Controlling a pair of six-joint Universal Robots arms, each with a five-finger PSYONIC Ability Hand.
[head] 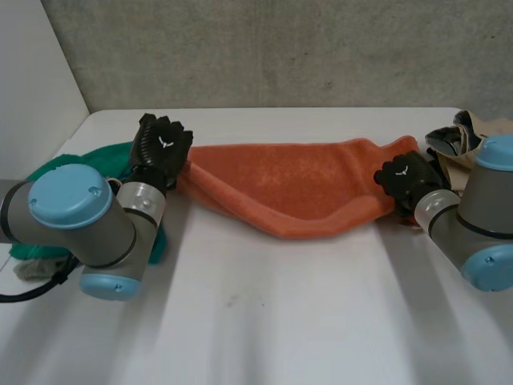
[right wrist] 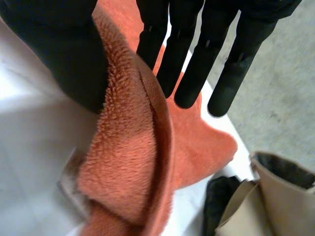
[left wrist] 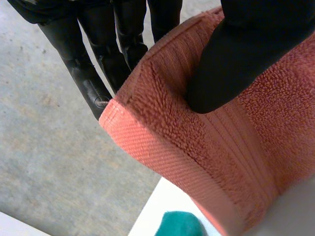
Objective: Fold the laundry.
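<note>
An orange towel (head: 296, 184) hangs stretched between my two hands, sagging onto the white table (head: 280, 321) in the middle. My left hand (head: 160, 148) holds its left end. In the left wrist view the thumb (left wrist: 236, 59) presses a hemmed corner of the towel (left wrist: 236, 147) against the fingers (left wrist: 93, 78) behind it. My right hand (head: 409, 180) is at the towel's right end. There the towel's edge (right wrist: 128, 162) stands between the thumb (right wrist: 59, 49) and the straight fingers (right wrist: 197, 59).
A green cloth (head: 96, 156) lies bunched behind my left arm at the table's left side, and also shows beneath the held corner (left wrist: 179, 223). Beige (right wrist: 275, 196) and black (right wrist: 221, 196) garments are piled at the table's right edge, close beside my right hand.
</note>
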